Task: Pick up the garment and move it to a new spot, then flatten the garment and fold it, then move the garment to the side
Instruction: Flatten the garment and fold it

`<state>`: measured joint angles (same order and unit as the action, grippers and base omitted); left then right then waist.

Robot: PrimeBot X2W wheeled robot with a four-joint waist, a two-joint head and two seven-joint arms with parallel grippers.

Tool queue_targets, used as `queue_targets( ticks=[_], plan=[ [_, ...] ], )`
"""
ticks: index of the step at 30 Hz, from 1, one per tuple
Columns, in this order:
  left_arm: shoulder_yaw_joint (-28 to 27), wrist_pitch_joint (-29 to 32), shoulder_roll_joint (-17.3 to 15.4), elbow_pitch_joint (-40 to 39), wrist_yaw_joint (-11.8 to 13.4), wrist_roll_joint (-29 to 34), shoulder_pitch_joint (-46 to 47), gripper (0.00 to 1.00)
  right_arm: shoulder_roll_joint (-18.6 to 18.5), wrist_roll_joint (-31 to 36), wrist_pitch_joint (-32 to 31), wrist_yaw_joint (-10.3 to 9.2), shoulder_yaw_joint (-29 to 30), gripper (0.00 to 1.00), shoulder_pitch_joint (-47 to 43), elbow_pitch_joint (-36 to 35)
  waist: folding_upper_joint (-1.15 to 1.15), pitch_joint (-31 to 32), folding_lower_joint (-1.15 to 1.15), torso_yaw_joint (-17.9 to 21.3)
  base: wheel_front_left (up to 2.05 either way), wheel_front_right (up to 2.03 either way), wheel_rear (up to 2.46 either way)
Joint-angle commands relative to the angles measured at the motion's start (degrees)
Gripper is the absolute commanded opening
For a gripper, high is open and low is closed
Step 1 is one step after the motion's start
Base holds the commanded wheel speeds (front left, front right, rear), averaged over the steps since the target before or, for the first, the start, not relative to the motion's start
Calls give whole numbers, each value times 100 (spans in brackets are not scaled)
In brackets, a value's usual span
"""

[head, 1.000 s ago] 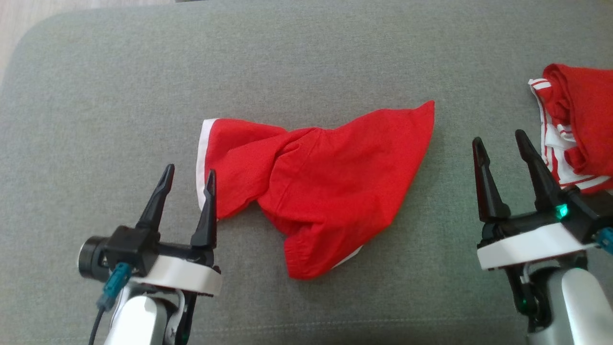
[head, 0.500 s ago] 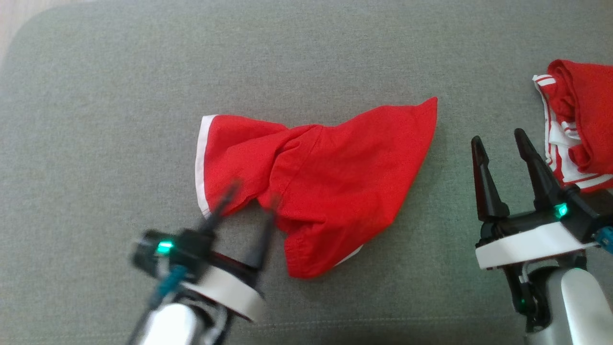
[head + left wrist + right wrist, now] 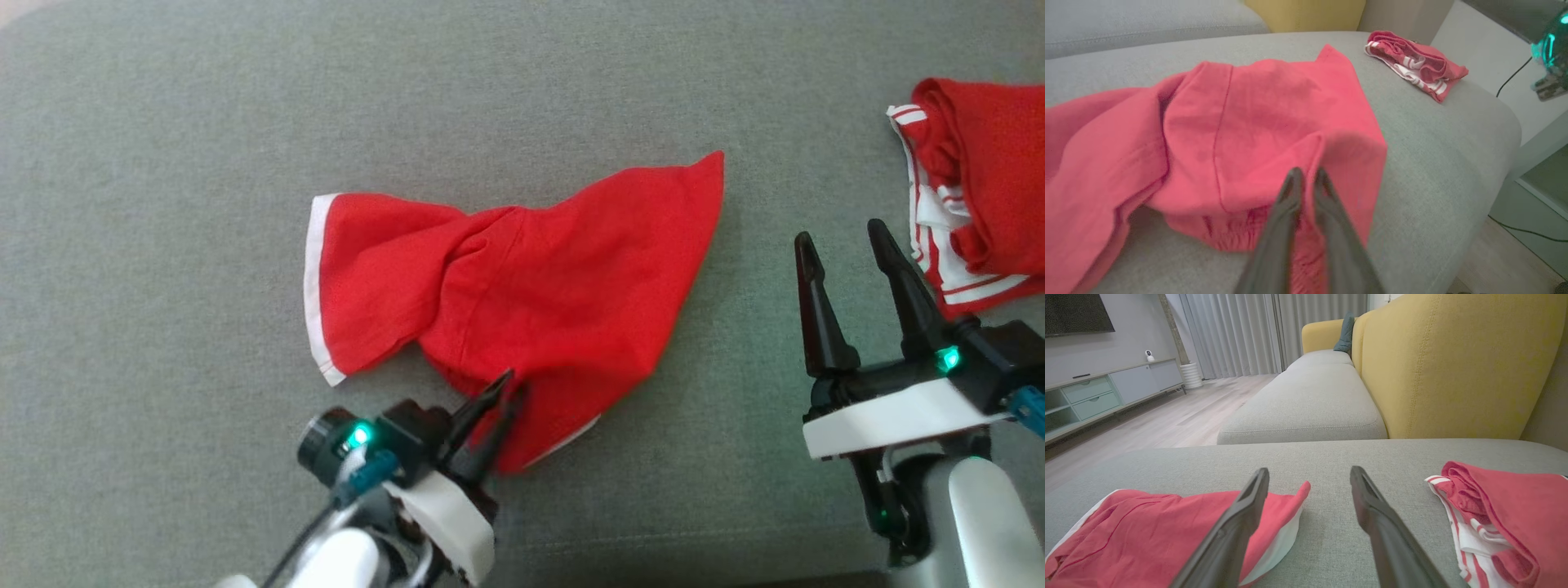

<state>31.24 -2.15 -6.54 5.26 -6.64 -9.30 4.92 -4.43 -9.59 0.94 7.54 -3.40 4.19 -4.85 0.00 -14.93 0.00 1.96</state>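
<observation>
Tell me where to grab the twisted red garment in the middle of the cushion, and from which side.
Grip the red garment at its gathered near hem, coming in low from the robot's side. That bunched edge stands up off the cushion and offers a thick fold to pinch, while the wide panel behind it lies flat. The left gripper is at that edge.

The garment is matt red cloth, finely woven and creased, edged with smooth white trim. The cushion under it is coarser grey weave, also matt, and my fingers look like dull black plastic
</observation>
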Motion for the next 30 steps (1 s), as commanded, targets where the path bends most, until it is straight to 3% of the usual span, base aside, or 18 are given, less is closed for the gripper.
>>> queue_targets(
  ticks=[1, 13, 27, 28, 29, 30],
  plan=[
    [-218, -111, -40, -198, 6, -61, 299, 0, 17, -17, 21, -5, -109, 100, 145, -202, 0, -12, 0, 30, 0, 0, 0],
    [-1103, -320, -252, 3, 347, -354, 983, 0, 68, -72, -35, -5, -16, 100, 104, -205, 0, -101, 0, 128, 0, 0, 0],
    [-1586, -484, -659, 1623, 347, -448, 2145, 0, 119, -104, -123, -5, 37, 100, 111, -117, 0, -261, 0, 362, 0, 0, 0],
    [-1611, -570, -659, 1890, 317, -495, 2265, 36, 125, -103, -126, -5, 35, 100, 113, -98, 0, -275, 0, 368, 0, 0, 0],
    [-1638, -631, -639, 2002, 310, -538, 2311, 100, 127, -101, -130, -5, 33, 100, 113, -88, 0, -277, 0, 372, 0, 0, 0],
    [-1641, -695, -621, 2092, 303, -556, 2338, 100, 130, -101, -132, -5, 31, 100, 114, -78, 0, -275, 0, 374, 0, 0, 0]
  ],
)
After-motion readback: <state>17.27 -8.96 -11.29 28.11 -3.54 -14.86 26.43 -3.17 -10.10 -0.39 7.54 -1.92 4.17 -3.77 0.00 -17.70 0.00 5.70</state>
